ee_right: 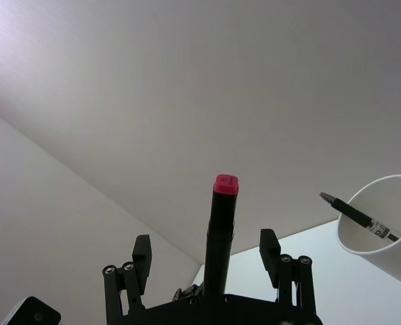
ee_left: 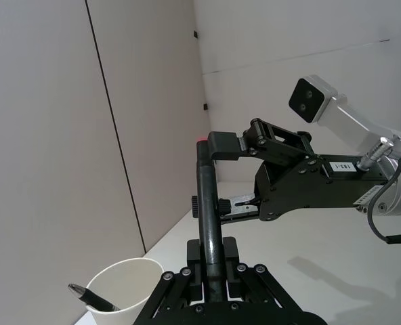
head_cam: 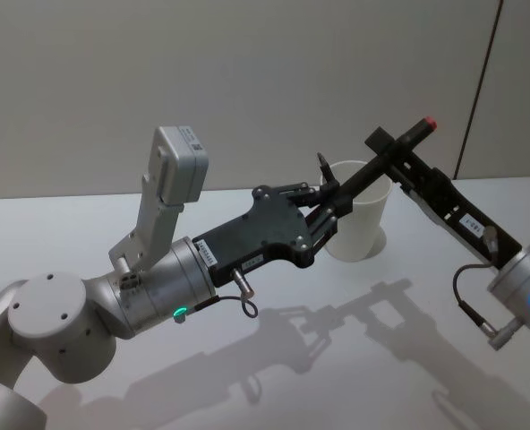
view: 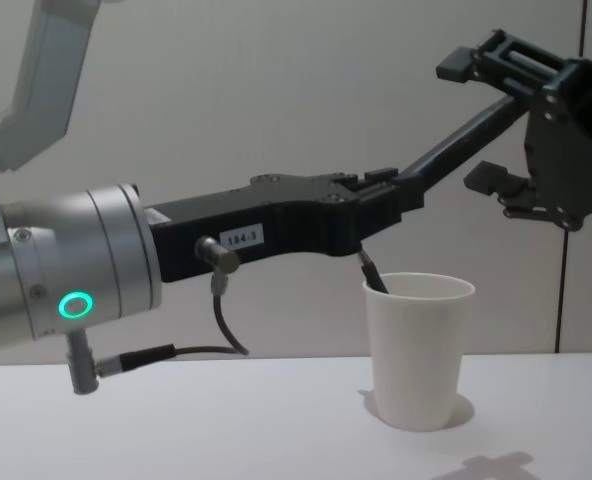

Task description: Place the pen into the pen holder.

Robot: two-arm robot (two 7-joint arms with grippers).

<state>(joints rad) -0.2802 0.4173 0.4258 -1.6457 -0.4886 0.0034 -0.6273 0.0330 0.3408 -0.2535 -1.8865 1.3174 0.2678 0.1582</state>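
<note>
Head view: your L gripper (head_cam: 329, 213) is clamped on the black pen (head_cam: 381, 163), held in the air over the pen holder (head_cam: 359, 228), which stands on the table (head_cam: 50, 242) — the R gripper (head_cam: 388, 152) meets the pen nr its red cap (head_cam: 431, 123).
L wrist view adds a second pen (ee_left: 92, 298), leaning inside the holder.
R wrist view: R fingers (ee_right: 143, 252) stand apart, pen btwn them.
Chest view: pen slants above the holder's rim — not in.

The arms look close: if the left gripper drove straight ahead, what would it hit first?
Most likely the right gripper, open around the pen's upper end; the pen holder sits below that line.
</note>
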